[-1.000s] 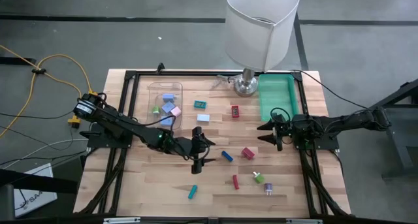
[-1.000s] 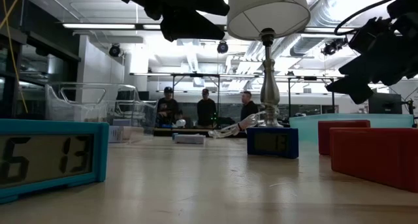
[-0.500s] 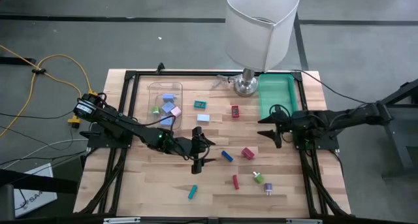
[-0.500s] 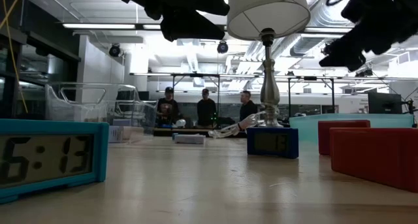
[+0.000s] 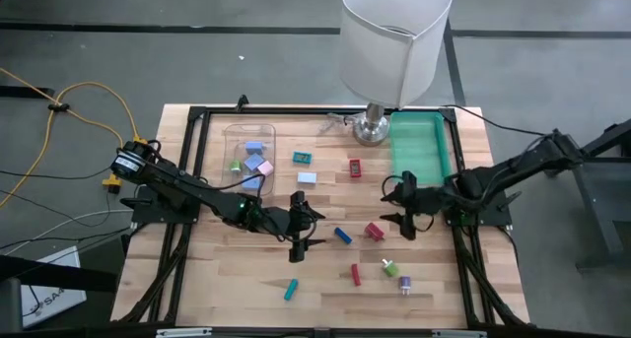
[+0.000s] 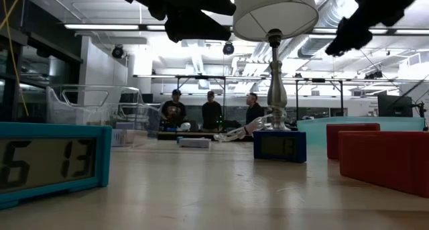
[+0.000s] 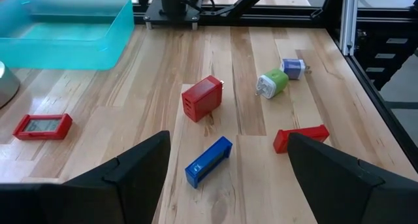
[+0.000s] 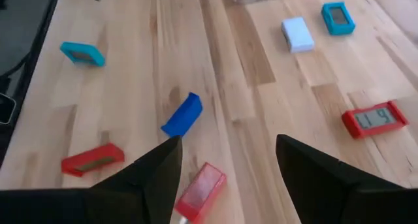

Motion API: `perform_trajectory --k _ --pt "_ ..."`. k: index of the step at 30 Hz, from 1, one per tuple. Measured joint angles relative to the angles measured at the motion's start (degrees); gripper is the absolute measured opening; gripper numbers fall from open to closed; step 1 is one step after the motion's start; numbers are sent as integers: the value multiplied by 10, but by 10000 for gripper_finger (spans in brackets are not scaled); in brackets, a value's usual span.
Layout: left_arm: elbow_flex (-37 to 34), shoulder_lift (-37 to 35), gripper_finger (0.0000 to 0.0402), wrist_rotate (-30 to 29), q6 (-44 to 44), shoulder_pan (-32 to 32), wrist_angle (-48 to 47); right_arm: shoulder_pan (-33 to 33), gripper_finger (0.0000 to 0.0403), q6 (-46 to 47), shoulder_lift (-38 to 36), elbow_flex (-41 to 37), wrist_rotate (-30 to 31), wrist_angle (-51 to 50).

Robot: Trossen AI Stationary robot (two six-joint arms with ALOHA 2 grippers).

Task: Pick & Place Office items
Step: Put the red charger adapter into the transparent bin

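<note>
Small office items lie scattered on the wooden table: a dark blue bit [image 5: 342, 236], a red block [image 5: 374, 231], a red bit [image 5: 355, 273], a green plug [image 5: 390, 269], a teal bit [image 5: 291, 290], a red clock [image 5: 355, 167], a teal clock [image 5: 303, 158] and a light blue block [image 5: 307, 177]. My left gripper [image 5: 298, 232] hovers open at mid-table; its wrist view looks over the blue bit [image 7: 208, 160] and red block [image 7: 202, 98]. My right gripper [image 5: 402, 208] hangs open just right of the red block [image 8: 200, 188].
A clear bin [image 5: 248, 156] at the far left holds blue, pink and green pieces. A green tray [image 5: 421, 146] sits at the far right beside the white-shaded lamp [image 5: 392, 42]. Black frame rails [image 5: 193, 151] run along the table's sides. People stand in the room behind [image 6: 211, 112].
My right gripper has moved toward the table's left, away from the green tray and toward the red block, staying open. In the low view it has climbed higher in the picture. The left arm has kept still, and no item has moved.
</note>
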Motion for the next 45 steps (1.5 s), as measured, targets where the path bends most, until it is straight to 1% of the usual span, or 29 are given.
perform_trajectory --k 3,5,14,18,27,30,40,45 --pt "0 0 301 0 0 0 0 29 235 30 47 46 28 -48" --pt "0 0 301 0 0 0 0 43 235 52 77 75 36 -71" --pt "0 0 301 0 0 0 0 58 235 156 213 203 24 -215" --pt "0 0 301 0 0 0 0 57 235 184 259 238 13 -252" --pt "0 0 301 0 0 0 0 40 235 282 324 256 -54 -298" --pt "0 0 301 0 0 0 0 31 235 294 336 255 -65 -308" --pt "0 0 301 0 0 0 0 3 235 311 337 255 -67 -310" --pt "0 0 301 0 0 0 0 -9 235 308 337 255 -95 -295"
